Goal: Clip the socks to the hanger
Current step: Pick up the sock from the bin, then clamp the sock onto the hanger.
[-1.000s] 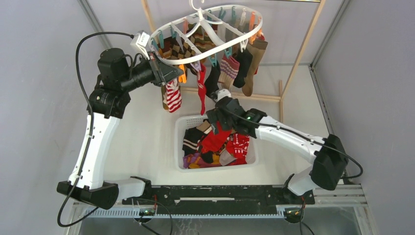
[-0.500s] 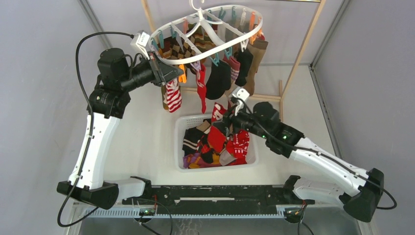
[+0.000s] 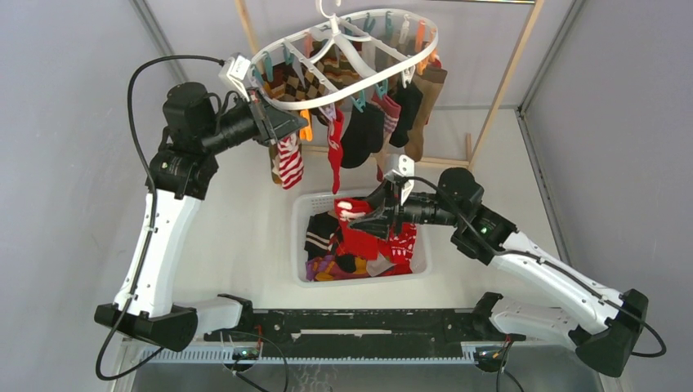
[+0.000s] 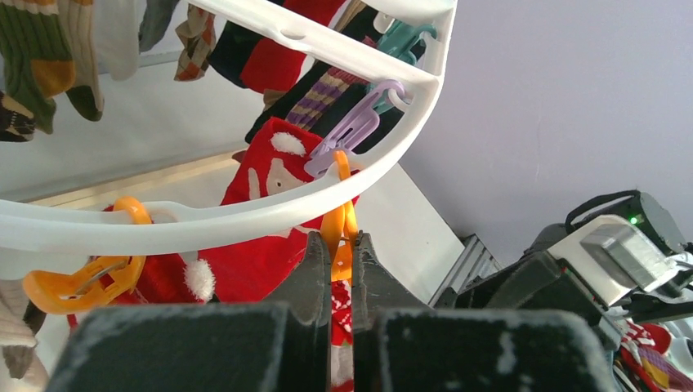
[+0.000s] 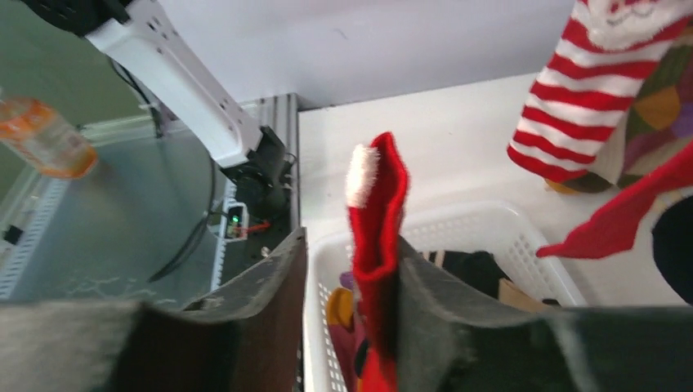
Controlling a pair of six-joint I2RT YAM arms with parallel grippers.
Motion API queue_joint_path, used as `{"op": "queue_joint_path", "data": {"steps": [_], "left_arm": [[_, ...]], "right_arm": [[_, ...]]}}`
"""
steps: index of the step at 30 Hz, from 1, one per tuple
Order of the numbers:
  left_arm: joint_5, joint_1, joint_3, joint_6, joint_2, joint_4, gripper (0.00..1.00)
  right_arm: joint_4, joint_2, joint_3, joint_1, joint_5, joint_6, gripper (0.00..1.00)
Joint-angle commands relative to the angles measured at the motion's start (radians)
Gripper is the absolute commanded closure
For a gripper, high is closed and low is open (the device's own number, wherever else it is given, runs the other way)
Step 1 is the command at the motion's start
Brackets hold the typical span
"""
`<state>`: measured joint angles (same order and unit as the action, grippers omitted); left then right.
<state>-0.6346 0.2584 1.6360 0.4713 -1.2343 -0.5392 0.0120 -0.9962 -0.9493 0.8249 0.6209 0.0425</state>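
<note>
Many socks (image 3: pixel 359 135) hang clipped on the hanger (image 3: pixel 339 39) above the bench (image 3: pixel 245 229); the basket (image 3: pixel 301 245) holds plenty more. Left jaws pinch an orange clip (image 4: pixel 342 237); right jaws straddle a red sock (image 5: pixel 377 220), grip unclear.

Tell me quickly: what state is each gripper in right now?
Left gripper: closed on an orange clip.
Right gripper: open, a red white-cuffed sock between its fingers, gap on one side.

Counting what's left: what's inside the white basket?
Mixed socks: red, black, purple. The right gripper and the red sock between its fingers hide some; lower layers are covered.
</note>
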Motion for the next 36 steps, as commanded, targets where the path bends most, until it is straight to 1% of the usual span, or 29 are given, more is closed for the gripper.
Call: {"op": "queue_joint_path", "data": {"steps": [1,5,7,12,16,20,22,28,36], "left_arm": [[-0.077,-0.005,-0.035,0.042,0.028,0.048,0.99],[-0.093,-0.005,-0.039,0.059,0.027,0.057,0.99],[-0.096,-0.005,-0.038,0.066,0.030,0.060,0.99],[-0.085,0.002,-0.040,0.075,0.036,0.069,0.99],[-0.109,0.006,-0.039,0.072,0.029,0.078,0.99],[-0.147,0.005,-0.046,0.075,0.027,0.097,0.99],[-0.167,0.006,-0.052,0.077,0.031,0.109,0.99],[-0.221,0.005,-0.057,0.083,0.029,0.130,1.00],[-0.277,0.005,-0.064,0.093,0.025,0.147,1.00]], "right_arm": [[-0.147,-0.038,-0.072,-0.028,0.119,0.055,0.65],[-0.298,-0.130,-0.095,-0.040,0.087,0.122,0.85],[-0.374,-0.185,-0.116,-0.052,0.085,0.159,0.88],[-0.470,-0.321,-0.194,-0.074,0.102,0.206,0.86],[-0.513,-0.404,-0.271,-0.101,0.208,0.250,0.85],[-0.624,-0.466,-0.311,-0.142,0.309,0.358,0.84],[-0.672,-0.490,-0.321,-0.156,0.330,0.400,0.84],[-0.777,-0.555,-0.349,-0.162,0.363,0.474,0.84],[-0.897,-0.605,-0.358,-0.166,0.365,0.565,0.84]]}}
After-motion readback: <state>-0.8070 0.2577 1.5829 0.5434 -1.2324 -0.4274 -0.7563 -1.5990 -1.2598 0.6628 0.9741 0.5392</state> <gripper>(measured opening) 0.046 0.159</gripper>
